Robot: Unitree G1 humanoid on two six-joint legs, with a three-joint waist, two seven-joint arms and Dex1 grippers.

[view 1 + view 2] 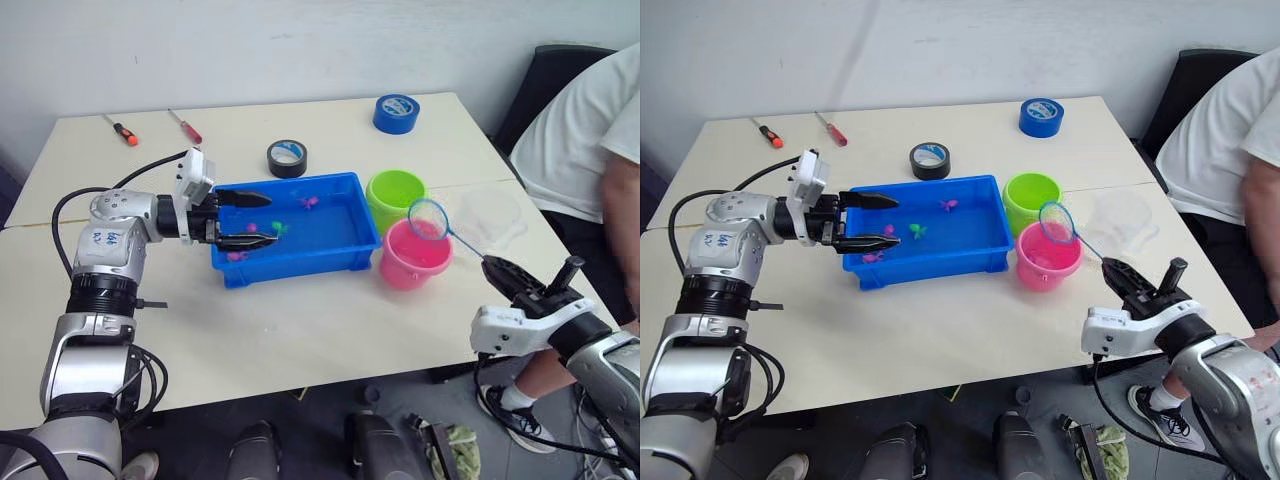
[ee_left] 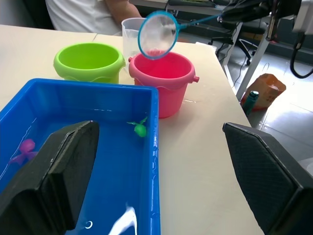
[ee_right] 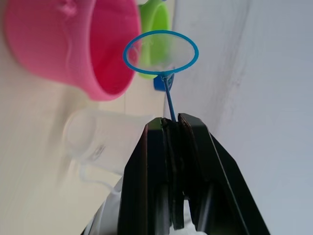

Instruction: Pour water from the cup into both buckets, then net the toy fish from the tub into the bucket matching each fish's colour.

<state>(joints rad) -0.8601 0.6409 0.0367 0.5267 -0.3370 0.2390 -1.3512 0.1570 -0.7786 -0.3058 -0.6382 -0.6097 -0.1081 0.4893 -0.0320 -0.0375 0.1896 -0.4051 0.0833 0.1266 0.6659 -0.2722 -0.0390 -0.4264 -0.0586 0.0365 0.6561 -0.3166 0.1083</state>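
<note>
The blue tub (image 1: 345, 252) holds water and several toy fish, among them a green one (image 2: 140, 129) and a magenta one (image 1: 309, 203). My left gripper (image 1: 270, 218) hovers open over the tub's left end, holding nothing. To the tub's right stand the lime green bucket (image 1: 395, 190) and, in front of it, the pink bucket (image 1: 412, 265). My right gripper (image 1: 500, 268) is shut on the net's thin handle, and the net's hoop (image 1: 428, 219) hangs above the pink bucket's rim. The clear cup (image 1: 492, 215) stands upright to the right of the buckets.
A black tape roll (image 1: 287, 158) lies behind the tub and a blue tape roll (image 1: 396, 113) sits at the back right. Two screwdrivers (image 1: 124, 131) lie at the back left. A person in a white shirt (image 1: 590, 130) sits close to the table's right edge.
</note>
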